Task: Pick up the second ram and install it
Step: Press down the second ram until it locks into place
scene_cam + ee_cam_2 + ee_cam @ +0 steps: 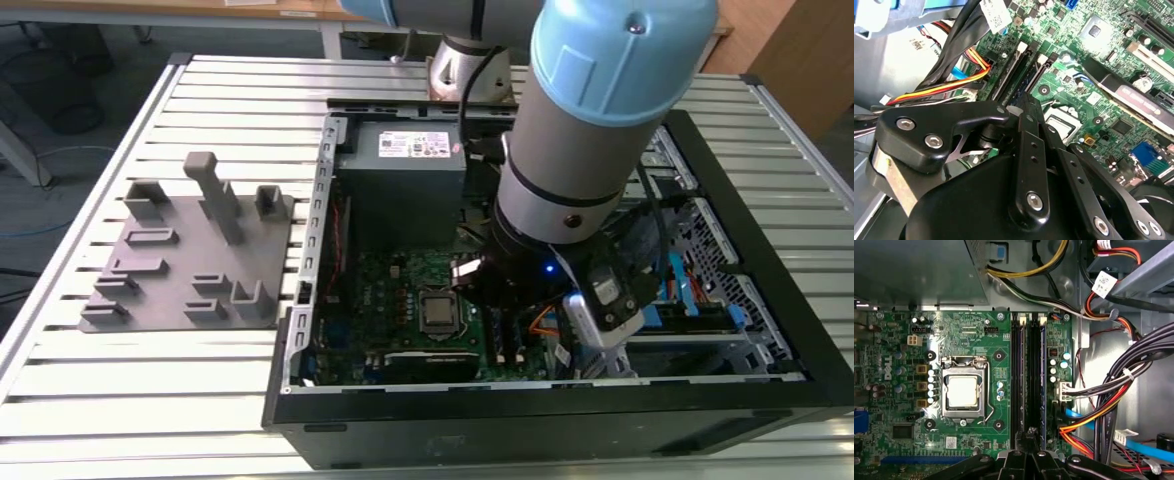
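1. Gripper [1030,434]: in the first wrist view its fingers are drawn together into one narrow tip, low inside the computer case [534,425]. The second wrist view shows the same closed tip [1020,107] pointing down at the memory slots.
2. The second ram [1032,380]: judged to be the dark edge-on strip standing in the slot directly under the tip, running away from it along the board. The tip sits at the near end of its top edge. Whether the fingers pinch that edge or only bear down on it cannot be told.
3. Neighbouring slots: a stick with a bluish edge [1043,375] stands just beside it on the cable side. A black slot rail [1015,380] lies on the socket side.
4. Step in hand: judged to be the seating stage of installation, with pick-up done and the stick already in the slot line.
5. Requirement for the move: force straight down along the slot with no sideways lean, so that the end latches [1022,318] can close.
6. Hazard: the cable bundle [1104,405] runs near the gripper links.
7. Further out: the motherboard [999,340] with its silver socket [962,391], then the power supply [400,170].
8. Outside the case: a grey parts fixture [187,250] lies on the slatted table [134,400], well apart from the gripper.
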`<state>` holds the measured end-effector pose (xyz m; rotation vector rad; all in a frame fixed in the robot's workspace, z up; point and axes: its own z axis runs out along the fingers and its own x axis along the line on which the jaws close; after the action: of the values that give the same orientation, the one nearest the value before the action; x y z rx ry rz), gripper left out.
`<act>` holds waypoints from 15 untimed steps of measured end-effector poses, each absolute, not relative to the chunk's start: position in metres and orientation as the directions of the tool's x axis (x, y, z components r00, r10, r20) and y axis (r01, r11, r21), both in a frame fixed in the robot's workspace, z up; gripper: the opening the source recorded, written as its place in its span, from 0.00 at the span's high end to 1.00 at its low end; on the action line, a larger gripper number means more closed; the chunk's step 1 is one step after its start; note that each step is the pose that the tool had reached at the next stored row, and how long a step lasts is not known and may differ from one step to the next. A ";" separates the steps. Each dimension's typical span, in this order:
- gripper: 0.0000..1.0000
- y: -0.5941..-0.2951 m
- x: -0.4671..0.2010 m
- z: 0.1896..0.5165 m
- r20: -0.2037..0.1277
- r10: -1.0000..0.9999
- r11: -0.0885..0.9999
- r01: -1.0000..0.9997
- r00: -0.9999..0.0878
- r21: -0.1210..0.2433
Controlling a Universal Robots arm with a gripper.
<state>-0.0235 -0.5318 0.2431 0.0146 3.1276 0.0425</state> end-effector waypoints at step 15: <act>0.89 -0.532 -0.023 0.223 -0.007 0.010 1.000 0.009 -1.000 0.027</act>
<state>-0.0229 -0.5320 0.2234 0.0148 3.1344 0.0423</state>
